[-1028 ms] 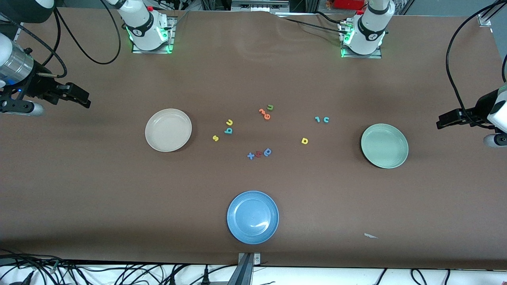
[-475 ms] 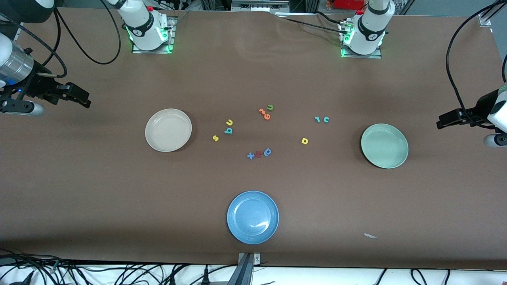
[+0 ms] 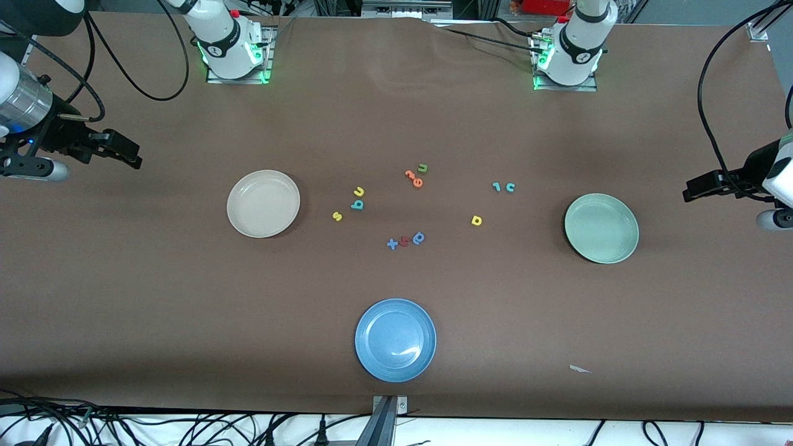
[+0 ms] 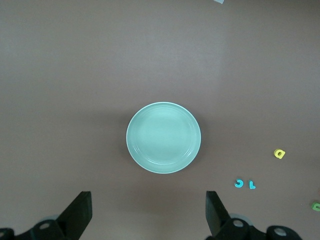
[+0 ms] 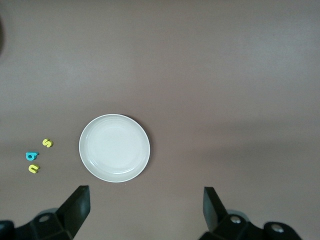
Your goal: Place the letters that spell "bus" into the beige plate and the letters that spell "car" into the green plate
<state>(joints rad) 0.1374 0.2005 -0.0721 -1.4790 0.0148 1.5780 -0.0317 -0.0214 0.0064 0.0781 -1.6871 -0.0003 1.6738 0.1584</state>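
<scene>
A dozen letters and signs wait, all three plates bare.
Right pincer (image 3: 127, 155) and left pincer (image 3: 694, 189), both wide, should descend squarely over one letter.

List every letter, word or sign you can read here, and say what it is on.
"b", "u", "s": loose teal b, yellow u, yellow s on the table.
"c", "r", "a": teal c, teal r, yellow a.
"u": green letter.
Orange, red and blue letters: too small to read surely.
Plates: no text.
</scene>
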